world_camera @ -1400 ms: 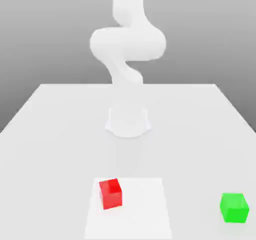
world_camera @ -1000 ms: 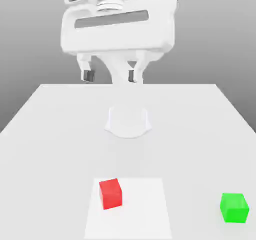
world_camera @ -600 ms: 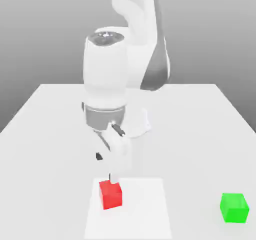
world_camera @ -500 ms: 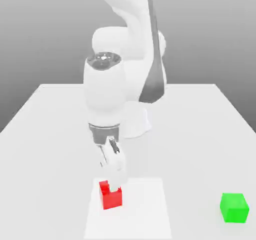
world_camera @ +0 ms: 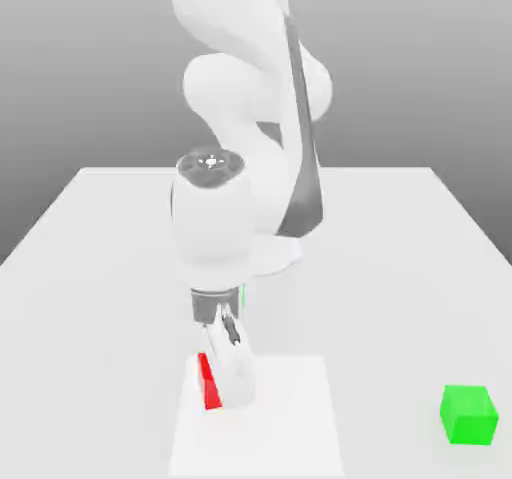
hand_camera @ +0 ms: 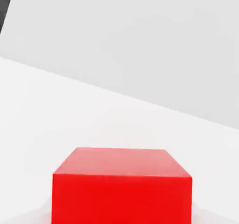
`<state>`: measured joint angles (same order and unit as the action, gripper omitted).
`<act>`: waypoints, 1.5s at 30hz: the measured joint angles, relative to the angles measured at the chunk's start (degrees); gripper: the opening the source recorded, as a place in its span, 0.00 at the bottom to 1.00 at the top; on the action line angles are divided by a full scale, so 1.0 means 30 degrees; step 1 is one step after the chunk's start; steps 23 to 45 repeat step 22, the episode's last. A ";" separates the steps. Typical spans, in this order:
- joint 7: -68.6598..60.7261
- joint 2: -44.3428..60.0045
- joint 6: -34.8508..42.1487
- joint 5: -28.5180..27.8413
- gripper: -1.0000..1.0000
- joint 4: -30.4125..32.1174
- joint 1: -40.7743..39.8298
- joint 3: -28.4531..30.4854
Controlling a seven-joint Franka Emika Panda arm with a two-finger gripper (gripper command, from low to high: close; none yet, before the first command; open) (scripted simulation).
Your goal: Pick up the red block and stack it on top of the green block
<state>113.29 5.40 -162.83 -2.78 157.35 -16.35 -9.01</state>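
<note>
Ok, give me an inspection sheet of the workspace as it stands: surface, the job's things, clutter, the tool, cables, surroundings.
Surface: white table with a paler square patch near the front edge.
Job's things: red block just above the patch, mostly hidden behind the tool; green block stands apart on the table toward the exterior view's right, nothing on it.
Clutter: nothing seen.
Tool: tool is down at the red block, shut on it; block just lifted slightly.
Cables: nothing seen.
Surroundings: plain grey backdrop; the arm's round base sits mid-table.
</note>
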 joint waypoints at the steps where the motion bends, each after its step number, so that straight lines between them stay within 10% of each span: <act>1: -0.0268 -0.0677 0.0569 0.0358 0.00 0.0106 0.0054 -0.0062; 18: -0.9158 0.4294 0.3142 -0.4326 0.00 -0.6701 0.7897 -0.4612; 19: -0.8920 0.4736 0.2791 -0.4716 1.00 -0.6760 0.8142 -0.4343; 45: -0.8920 0.4736 0.2791 -0.4716 1.00 -0.6760 0.8141 -0.4344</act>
